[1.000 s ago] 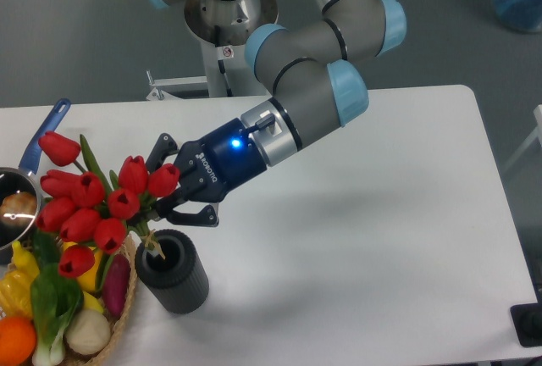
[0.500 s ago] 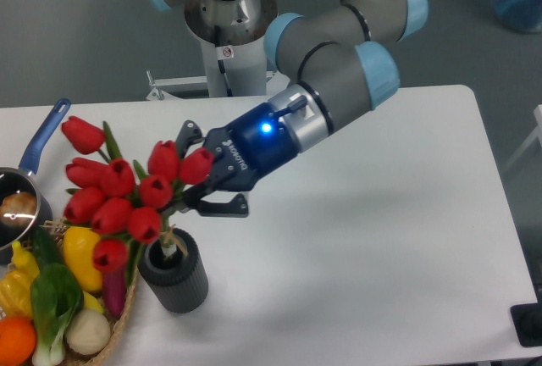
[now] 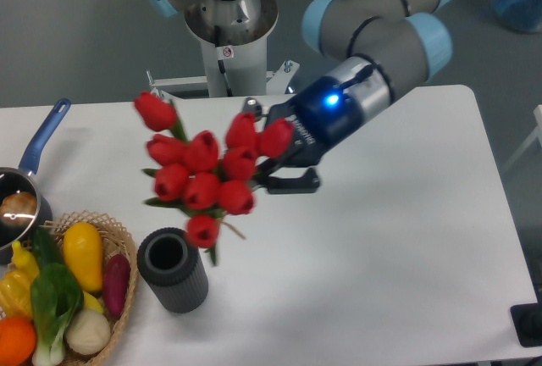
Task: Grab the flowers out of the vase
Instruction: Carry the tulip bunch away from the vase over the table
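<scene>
1. The gripper (image 3: 269, 163) is closed on the tulip bunch (image 3: 203, 175); its dark fingers (image 3: 288, 184) show at the right edge of the blooms, one above and one below the hidden stems.
2. The red tulips hang in the air to the left of the fingers, buds pointing up and left, slightly blurred. The topmost bud sits far out to the upper left of the fingers.
3. The lowest bud and a short stub of stem and leaf point down and left of the fingers. The stub ends just above and to the right of the vase mouth; it does not touch the rim.
4. The dark ribbed vase (image 3: 173, 270) stands upright on the white table (image 3: 381, 281), below and to the left of the fingers, its round mouth empty and open to view.
5. Behind the fingers, to their upper right, the blue gripper body shows a lit blue lamp, and the grey arm with pale blue joints rises toward the top of the view.
6. Farther left of the fingers, beyond the vase, a wicker basket (image 3: 123, 298) holds a yellow pepper, a purple aubergine, leafy greens and an orange.
7. At the far left edge a blue-handled saucepan (image 3: 38, 150) rests on the table.
</scene>
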